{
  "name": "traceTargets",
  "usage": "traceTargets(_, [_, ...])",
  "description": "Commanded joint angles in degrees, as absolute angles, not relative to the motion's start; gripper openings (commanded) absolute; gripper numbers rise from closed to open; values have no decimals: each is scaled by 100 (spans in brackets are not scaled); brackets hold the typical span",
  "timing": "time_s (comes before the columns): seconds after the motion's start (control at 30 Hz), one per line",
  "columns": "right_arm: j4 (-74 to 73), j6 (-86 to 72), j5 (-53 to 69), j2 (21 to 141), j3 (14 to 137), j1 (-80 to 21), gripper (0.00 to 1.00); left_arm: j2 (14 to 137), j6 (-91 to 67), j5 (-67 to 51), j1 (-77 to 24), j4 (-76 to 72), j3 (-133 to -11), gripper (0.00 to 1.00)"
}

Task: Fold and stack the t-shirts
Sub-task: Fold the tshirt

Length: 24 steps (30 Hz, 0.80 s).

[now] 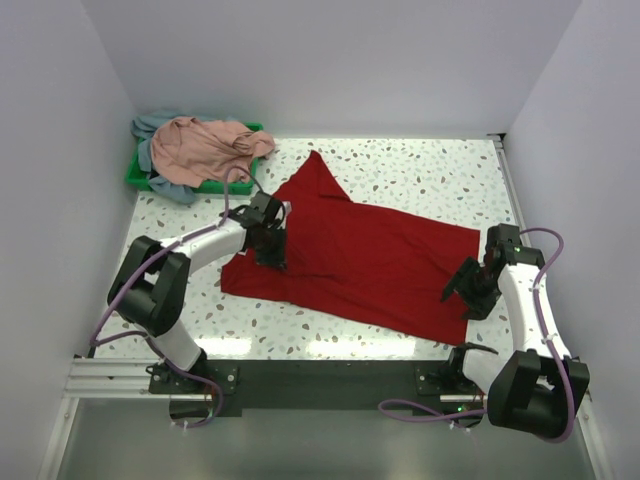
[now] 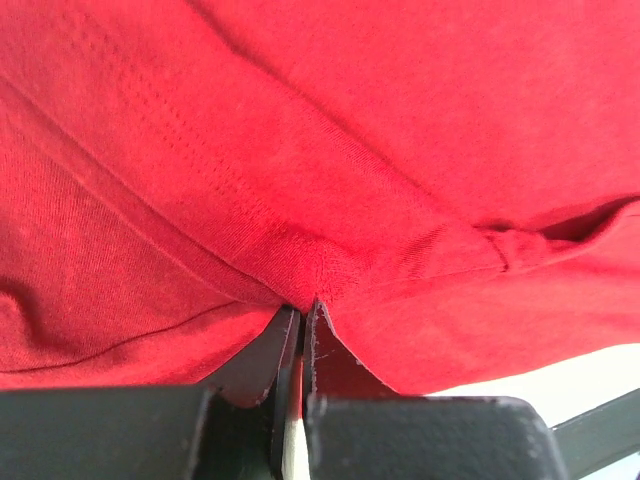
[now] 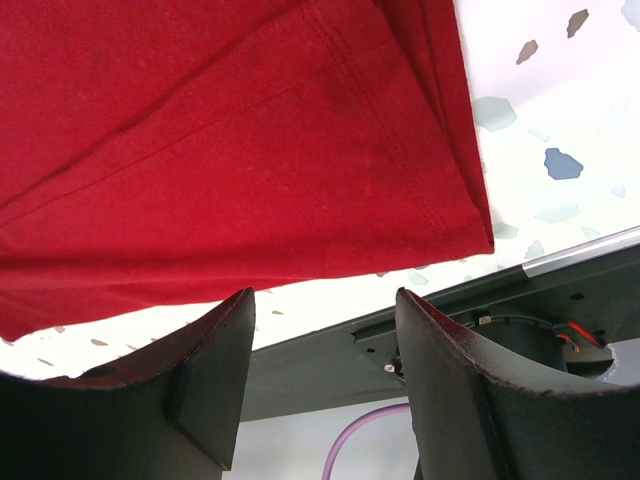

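The bright red t-shirt lies spread across the middle of the speckled table, one corner pointing to the back. My left gripper sits on its left part, shut on a pinched fold of the red t-shirt; the fingertips meet with cloth bunched between them. My right gripper stands open beside the shirt's near right corner, with nothing between its fingers. A dusty pink t-shirt lies heaped on a grey-blue t-shirt at the back left.
A green tray under the pink and grey-blue shirts sits in the back left corner. White walls close in the table on three sides. A dark mounting rail runs along the near edge, just below the right gripper.
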<state>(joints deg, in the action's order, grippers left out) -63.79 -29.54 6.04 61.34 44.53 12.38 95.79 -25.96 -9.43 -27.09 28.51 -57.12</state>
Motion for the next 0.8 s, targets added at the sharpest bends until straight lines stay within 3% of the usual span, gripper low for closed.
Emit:
traceTargets(0.0, [-6381,-3015,738,6029,4421,1222,61,9641,-2479,-1081,-2733,2734,-6073,0])
traceTargets(0.77, [-6214,-3138,721,6539,4790,1222,61,11100,-2171,-1661,-2777,2751,-7936,0])
